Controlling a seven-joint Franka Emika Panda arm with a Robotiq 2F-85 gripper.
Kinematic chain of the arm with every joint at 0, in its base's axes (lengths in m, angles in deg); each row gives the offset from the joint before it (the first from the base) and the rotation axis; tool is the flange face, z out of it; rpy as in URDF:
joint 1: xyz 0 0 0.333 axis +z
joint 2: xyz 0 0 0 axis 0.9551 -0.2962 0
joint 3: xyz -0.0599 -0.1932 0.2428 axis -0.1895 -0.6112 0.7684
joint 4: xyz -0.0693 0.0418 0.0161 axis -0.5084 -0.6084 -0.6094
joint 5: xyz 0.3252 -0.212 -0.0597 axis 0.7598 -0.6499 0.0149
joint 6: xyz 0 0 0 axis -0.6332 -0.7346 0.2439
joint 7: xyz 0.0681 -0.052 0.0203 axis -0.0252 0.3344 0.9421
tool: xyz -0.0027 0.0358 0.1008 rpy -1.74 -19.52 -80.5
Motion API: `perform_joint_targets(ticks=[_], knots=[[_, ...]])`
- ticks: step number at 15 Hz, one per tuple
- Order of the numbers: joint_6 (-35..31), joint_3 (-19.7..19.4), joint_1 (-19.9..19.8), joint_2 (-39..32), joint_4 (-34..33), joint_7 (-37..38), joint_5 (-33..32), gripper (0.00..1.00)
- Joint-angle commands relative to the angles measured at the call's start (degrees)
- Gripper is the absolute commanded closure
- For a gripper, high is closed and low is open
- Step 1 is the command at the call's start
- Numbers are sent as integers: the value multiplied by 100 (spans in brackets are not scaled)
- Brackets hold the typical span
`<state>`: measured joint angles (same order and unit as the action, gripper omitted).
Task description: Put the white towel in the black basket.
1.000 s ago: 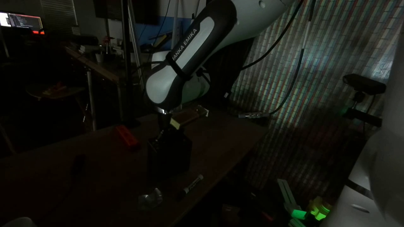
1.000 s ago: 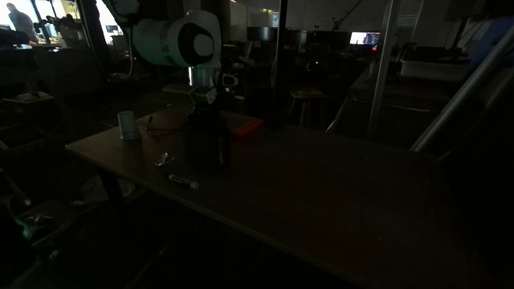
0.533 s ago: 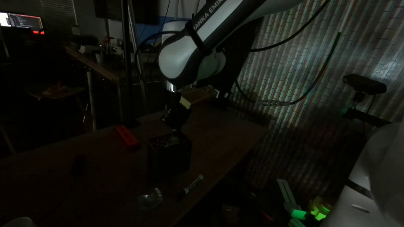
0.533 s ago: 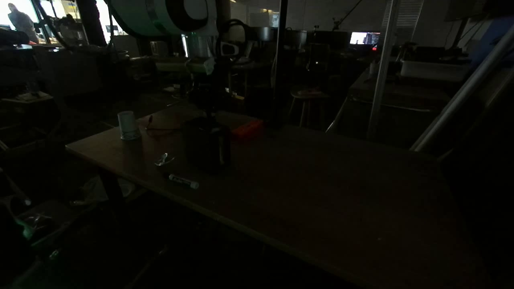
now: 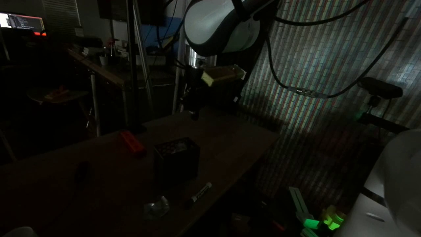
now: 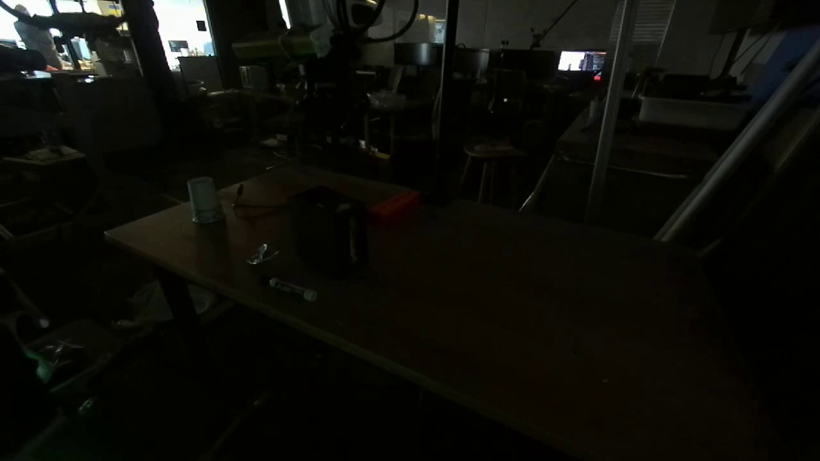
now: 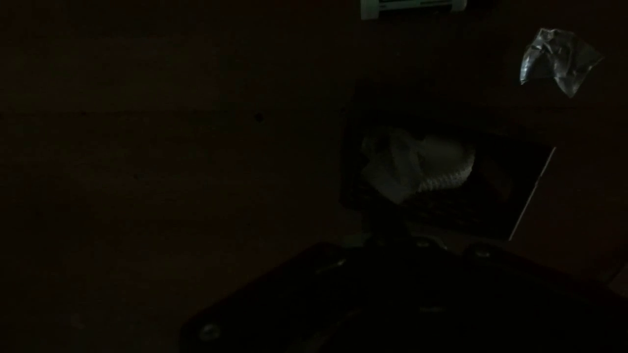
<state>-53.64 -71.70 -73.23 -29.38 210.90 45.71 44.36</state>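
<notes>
The wrinkled whitish cloth towel [image 7: 411, 169] lies bunched inside the black, straight-sided boxy basket [image 5: 177, 169], ahead of your gripper [image 5: 194, 116] and lower than it; in the wrist view it sits toward the left end of the opening, ribbed border at its lower right. Next to it in the basket, a reddish mottled patch [image 5: 166, 148], too dark to identify. Basket upright, open top up; in an exterior view you have a plain gap between its rim and the gripper tips. Gripper: pressed together, tips pointing down, hanging above the table. Just above it, at the wrist, a yellowish box-shaped piece [image 5: 223, 75]; the white-and-black robot arm [image 5: 227, 29] comes down to your gripper from the upper right in that view. Beyond the basket as seen from the gripper: a white marker pen with dark lettering [image 5: 202, 191] and, near it, a crumpled clear plastic wrapper [image 7: 559, 61], which you find ahead and to the right of the gripper in the wrist view. A long red block-shaped object [image 5: 132, 143] lies lower than the gripper and to its left in an exterior view. A pale cylindrical cup [image 6: 205, 200] stands well apart from the gripper, lower and to its left in an exterior view. All of these tabletop things rest on the brown wooden table [image 6: 480, 307] beneath your gripper. Light dim; in an exterior view the gripper's outline nearly merges with the dark background.
</notes>
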Motion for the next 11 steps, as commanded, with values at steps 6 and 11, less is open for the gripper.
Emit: perform_joint_targets(ticks=[6,11], knots=[[230,20,-37,316,166,179,9,75],[233,22,-39,347,210,193,10,72]])
